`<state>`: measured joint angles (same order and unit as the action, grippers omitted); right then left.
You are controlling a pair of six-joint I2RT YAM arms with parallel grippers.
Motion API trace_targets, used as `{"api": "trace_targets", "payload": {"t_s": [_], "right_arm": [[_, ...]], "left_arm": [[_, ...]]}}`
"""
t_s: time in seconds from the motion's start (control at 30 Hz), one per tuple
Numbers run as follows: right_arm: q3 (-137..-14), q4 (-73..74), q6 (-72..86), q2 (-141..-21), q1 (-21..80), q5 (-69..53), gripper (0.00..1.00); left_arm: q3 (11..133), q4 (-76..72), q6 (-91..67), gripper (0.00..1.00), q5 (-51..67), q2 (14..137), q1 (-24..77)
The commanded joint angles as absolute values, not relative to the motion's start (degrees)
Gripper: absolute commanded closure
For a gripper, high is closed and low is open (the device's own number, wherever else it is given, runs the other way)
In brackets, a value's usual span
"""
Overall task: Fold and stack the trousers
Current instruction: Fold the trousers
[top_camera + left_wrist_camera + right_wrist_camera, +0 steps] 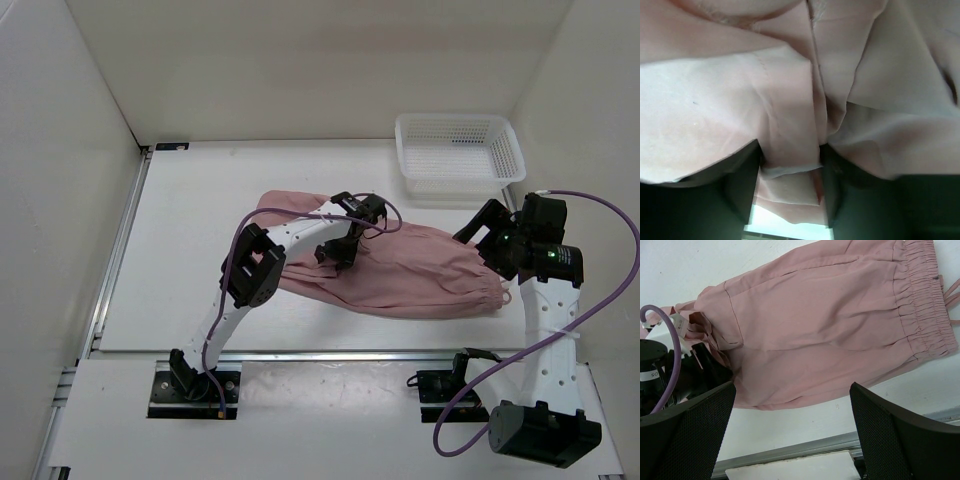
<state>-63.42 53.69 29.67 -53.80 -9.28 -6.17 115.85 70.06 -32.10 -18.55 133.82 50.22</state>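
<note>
Trousers (420, 270), soft, light and limp, lie across the table (200, 300) centre, elastic waistband (922, 300) at 3 o'clock under the wide-open, empty right gripper (792, 390); the left gripper (338, 250) straddles a central fold, clamping unconfirmed, so waistband or seams suit grasping best.

**Table** (200, 250): flat white top, walled in white on the left, far and right sides. A metal rail (120, 250) runs along its left edge, and another along the near edge.

**Lying directly on it:**

1. Trousers (420, 270): one pair, dusty pink, soft cloth. They lie crumpled and partly folded across the middle, running from left of centre to the right. The gathered elastic waistband (920, 300), with its drawstring, is at the right end.
2. Basket (455, 122): white plastic mesh, rectangular and upright. It stands in the far right corner, near the trousers but apart from them.
</note>
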Motion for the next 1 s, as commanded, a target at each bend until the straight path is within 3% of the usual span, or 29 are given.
{"api": "trace_targets", "payload": {"t_s": [0.0, 0.3, 0.53, 0.73, 0.97], "right_arm": [[-64.0, 52.8, 29.3, -52.9, -9.0, -6.3, 0.01], [-64.5, 53.3, 29.3, -52.9, -9.0, -6.3, 0.01], [-64.5, 53.3, 29.3, -52.9, -9.0, -6.3, 0.01], [-64.5, 53.3, 29.3, -52.9, -9.0, -6.3, 0.01], [-64.5, 53.3, 29.3, -52.9, -9.0, -6.3, 0.01]], "left_arm": [[116.9, 70.6, -31.6, 0.45, -20.3, 132.5, 50.4], [119.4, 73.5, -31.0, 0.9, -20.4, 128.1, 47.5], [121.5, 74.0, -26.3, 0.9, -21.6, 119.1, 47.0], [122.9, 74.0, -23.4, 0.9, -16.1, 114.9, 47.0], [116.2, 70.8, -24.7, 0.9, -11.0, 114.9, 50.4]]}}
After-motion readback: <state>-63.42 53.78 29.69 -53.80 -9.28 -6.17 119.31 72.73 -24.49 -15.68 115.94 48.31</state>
